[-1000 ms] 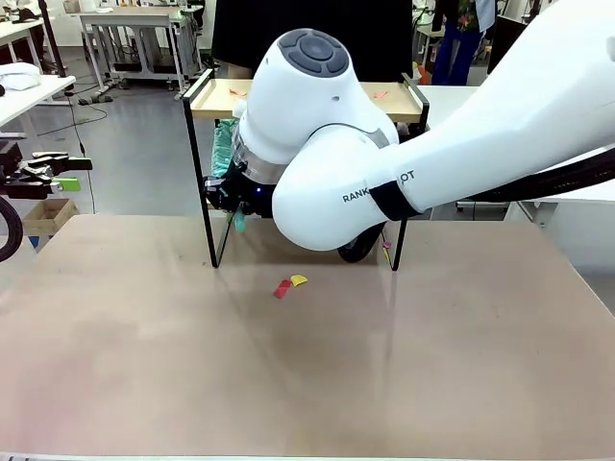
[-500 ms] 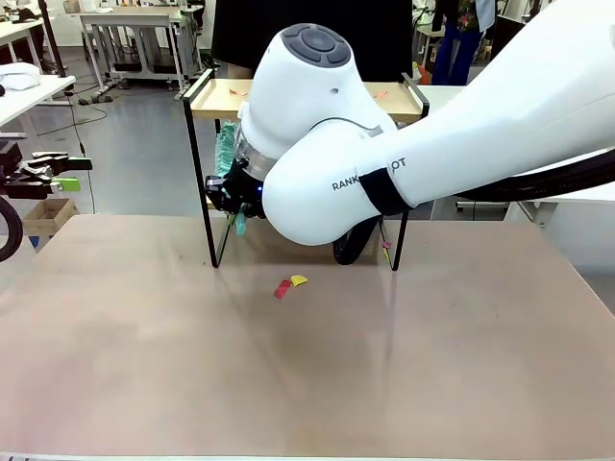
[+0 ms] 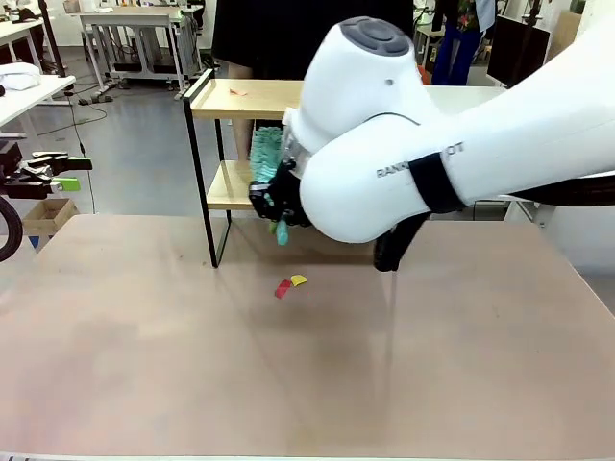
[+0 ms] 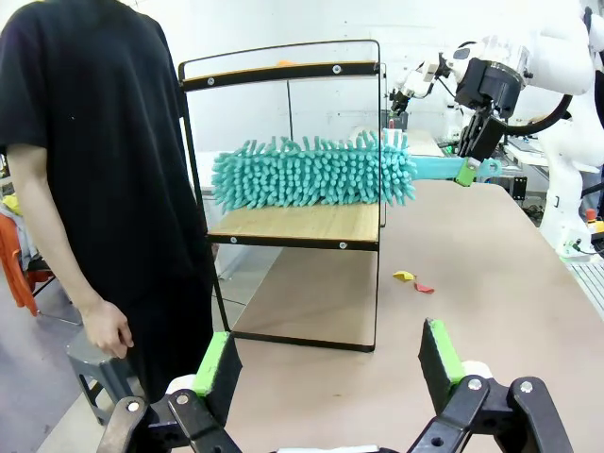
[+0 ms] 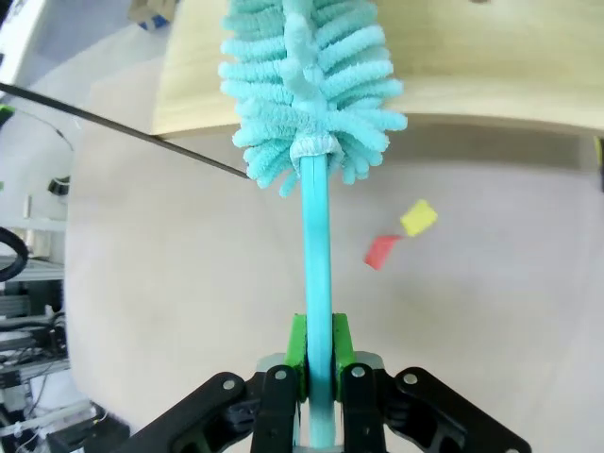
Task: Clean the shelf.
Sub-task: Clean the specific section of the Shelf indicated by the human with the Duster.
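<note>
Bench [image 3: 144, 365], pale brown; shelf [image 4: 293, 222] at far edge. Right end effector [image 5: 318, 342] clamps teal duster [image 4: 311, 172] above lower board. Left end effector [image 4: 327, 359] wide, empty. Scrap [image 3: 236, 92] on top board: cleaning seemingly part-done.

I'm watching a pale brown tabletop [image 3: 288, 384] stretching across the front view, and two small scraps are lying on it just beside each other, near the middle: a yellow scrap [image 3: 300, 280] and a red scrap [image 3: 282, 288], the red one sitting a little nearer to my side. A person in a black top [image 4: 94, 170] is standing at the far side, and a grey stool [image 4: 99, 363] is sitting low beside their legs. Farther back, white work tables [image 3: 135, 29] on metal legs are standing on a grey floor [image 3: 135, 163], and a cardboard box [image 3: 43, 216] is resting on that floor at the left.
</note>
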Tool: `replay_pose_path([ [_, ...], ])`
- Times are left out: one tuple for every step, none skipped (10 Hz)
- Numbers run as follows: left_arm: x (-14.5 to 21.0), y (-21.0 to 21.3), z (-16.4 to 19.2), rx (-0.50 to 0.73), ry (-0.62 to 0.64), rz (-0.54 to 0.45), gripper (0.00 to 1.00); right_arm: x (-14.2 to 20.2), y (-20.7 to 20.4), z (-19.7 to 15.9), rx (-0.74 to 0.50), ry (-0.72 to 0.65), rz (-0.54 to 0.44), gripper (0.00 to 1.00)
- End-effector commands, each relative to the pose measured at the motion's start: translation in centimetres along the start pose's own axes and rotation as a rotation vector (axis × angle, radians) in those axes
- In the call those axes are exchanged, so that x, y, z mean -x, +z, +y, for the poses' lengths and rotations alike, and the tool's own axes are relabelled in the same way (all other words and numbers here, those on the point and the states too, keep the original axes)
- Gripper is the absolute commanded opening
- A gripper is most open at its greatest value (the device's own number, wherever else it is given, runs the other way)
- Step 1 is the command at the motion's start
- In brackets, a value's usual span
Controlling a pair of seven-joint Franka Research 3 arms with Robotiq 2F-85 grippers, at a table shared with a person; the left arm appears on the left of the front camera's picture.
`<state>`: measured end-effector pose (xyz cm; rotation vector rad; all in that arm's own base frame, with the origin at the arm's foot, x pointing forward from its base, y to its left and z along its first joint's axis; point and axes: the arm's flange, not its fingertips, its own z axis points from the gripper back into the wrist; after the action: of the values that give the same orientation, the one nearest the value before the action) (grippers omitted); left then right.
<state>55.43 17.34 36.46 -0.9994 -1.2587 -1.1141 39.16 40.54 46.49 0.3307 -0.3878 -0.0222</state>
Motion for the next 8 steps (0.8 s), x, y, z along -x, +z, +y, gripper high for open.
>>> replay_pose_path([
  [-0.2, -0.1, -0.1, -0.001, -0.004, 0.001, 1.0, 0.4, 2.8, -3.5, 0.031, -0.039, 0.012, 0.13],
  [-0.2, -0.1, -0.1, -0.001, -0.004, 0.001, 1.0, 0.5, 4.3, -5.3, 0.054, -0.061, 0.017, 0.13],
  [-0.2, -0.1, -0.1, -0.001, -0.004, 0.001, 1.0, 0.7, 5.6, -7.3, 0.098, -0.085, 0.048, 0.13],
  [-0.2, -0.1, -0.1, -0.001, -0.004, 0.001, 1.0, 0.8, 6.7, -9.0, 0.122, -0.107, 0.076, 0.13],
  [-0.2, -0.1, -0.1, -0.001, -0.004, 0.001, 1.0, 1.0, 7.9, -10.7, 0.171, -0.138, 0.095, 0.13],
  [-0.2, -0.1, -0.1, -0.001, -0.004, 0.001, 1.0, 1.3, 8.8, -12.0, 0.23, -0.159, 0.112, 0.13],
  [-0.2, -0.1, -0.1, -0.001, -0.004, 0.001, 1.0, 1.3, 9.3, -12.9, 0.289, -0.172, 0.121, 0.13],
  [-0.2, -0.1, -0.1, -0.001, -0.004, 0.001, 1.0, 1.6, 10.1, -13.5, 0.359, -0.184, 0.113, 0.13],
])
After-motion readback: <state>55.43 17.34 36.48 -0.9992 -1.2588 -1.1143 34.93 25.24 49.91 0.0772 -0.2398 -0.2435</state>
